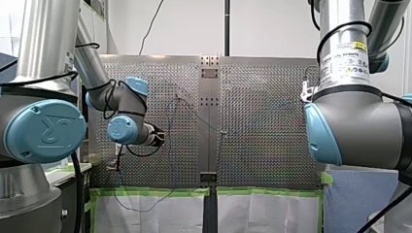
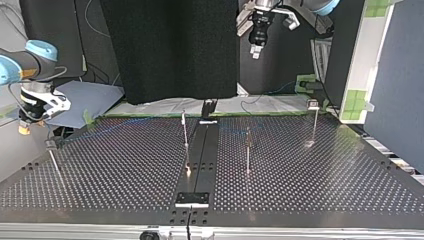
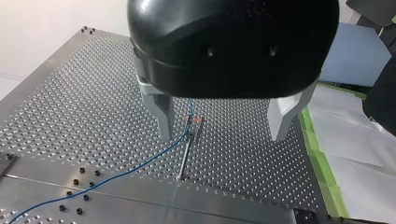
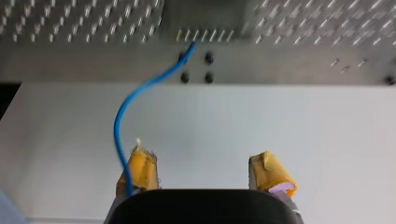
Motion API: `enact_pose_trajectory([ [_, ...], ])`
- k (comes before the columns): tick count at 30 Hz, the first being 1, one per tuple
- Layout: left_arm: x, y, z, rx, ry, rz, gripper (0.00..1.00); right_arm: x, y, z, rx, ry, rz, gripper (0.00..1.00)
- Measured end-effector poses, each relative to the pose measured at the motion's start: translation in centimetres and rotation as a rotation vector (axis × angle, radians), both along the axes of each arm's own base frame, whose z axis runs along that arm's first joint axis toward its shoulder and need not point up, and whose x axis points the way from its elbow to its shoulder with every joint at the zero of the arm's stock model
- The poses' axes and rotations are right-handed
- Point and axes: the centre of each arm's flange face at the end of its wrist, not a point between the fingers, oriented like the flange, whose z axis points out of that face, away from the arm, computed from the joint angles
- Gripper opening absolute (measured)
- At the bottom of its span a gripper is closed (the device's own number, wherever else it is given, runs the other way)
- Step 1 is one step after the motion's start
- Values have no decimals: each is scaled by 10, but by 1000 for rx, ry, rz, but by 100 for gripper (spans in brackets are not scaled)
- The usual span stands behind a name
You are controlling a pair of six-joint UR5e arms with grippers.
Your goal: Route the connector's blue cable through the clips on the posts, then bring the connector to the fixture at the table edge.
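My left gripper (image 3: 224, 128) hangs over the perforated bench (image 3: 70, 107). Its metal fingers (image 3: 163, 114) are spread wide with nothing between them. Below the gap a thin post (image 3: 187, 149) stands upright. The blue cable (image 3: 116, 176) meets the clip at the top of the post, then trails over the bench and across the plain metal strip (image 3: 140, 196). Green tape (image 3: 322, 163) edges the bench beside that gripper.

My right gripper (image 4: 205, 170) is off the bench, over a white sheet (image 4: 261, 116). Its yellow pads (image 4: 271, 170) also stand apart and clamp nothing. In the right wrist view the cable comes off the edge of the bench, curves across the sheet and runs down along the outer face of one pad. I cannot tell whether it touches that pad.

The top view shows my right arm low beside the bench at the view's left, and my left arm high at the far side. Four posts stand on the bench, one near the right gripper (image 2: 54, 160), two by the centre strip (image 2: 185, 132) (image 2: 248, 150) and one towards the far right corner (image 2: 314, 125). Faint blue cable runs between the first three.

I cannot make out the connector in any view.
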Motion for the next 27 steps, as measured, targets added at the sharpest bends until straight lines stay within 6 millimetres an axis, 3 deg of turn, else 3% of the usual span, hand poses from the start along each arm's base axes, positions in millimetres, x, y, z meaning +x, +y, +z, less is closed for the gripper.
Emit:
enact_pose_trajectory([
  [5,0,0,0,-6,1,2,100,25,17,8,-36,8,38,100],
  [27,4,1,2,-70,-9,23,100,116,67,-7,21,56,63,100],
])
